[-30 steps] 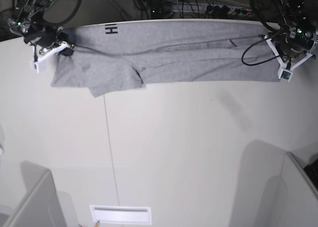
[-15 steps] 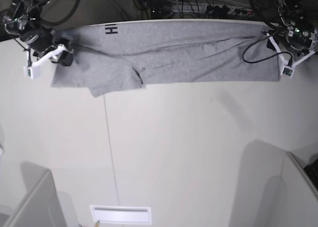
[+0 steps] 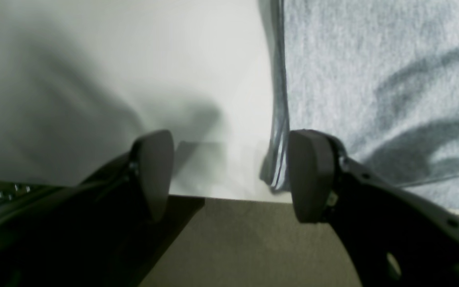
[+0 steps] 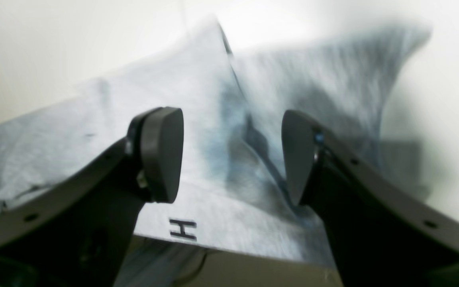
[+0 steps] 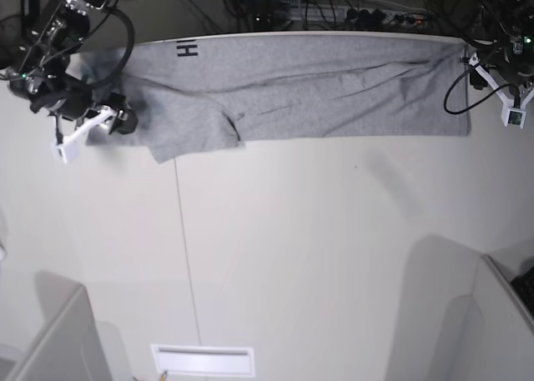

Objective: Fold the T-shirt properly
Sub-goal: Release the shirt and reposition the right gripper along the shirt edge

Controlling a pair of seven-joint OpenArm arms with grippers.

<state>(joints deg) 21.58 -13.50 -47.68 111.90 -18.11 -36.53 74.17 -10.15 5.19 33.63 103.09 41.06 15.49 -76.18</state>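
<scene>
The large heather-grey cotton T-shirt (image 5: pixel 292 85) lies as a long flat band across the far edge of the pale white table (image 5: pixel 292 256), its upper hem running right along that edge. It looks already doubled lengthwise, with a black block letter "H" (image 5: pixel 188 49) showing near the far-left corner and one sleeve flap spilling toward the near side on the left. As a judgement, the first lengthwise fold is done; the band is not yet brought end to end into a compact packet, and the loose flap wants tucking.

The left gripper (image 3: pixel 229 175) hangs over the table's corner beside the shirt's end hem, its dark pads (image 3: pixel 307 175) spread wide with nothing between them; one pad sits just over the hem's edge, though whether it touches is hard to tell. The right gripper (image 4: pixel 231 155) is above the opposite end, over the sleeve region near the letter, its jaws likewise wide apart and empty, the blurred cloth lying below them.
</scene>
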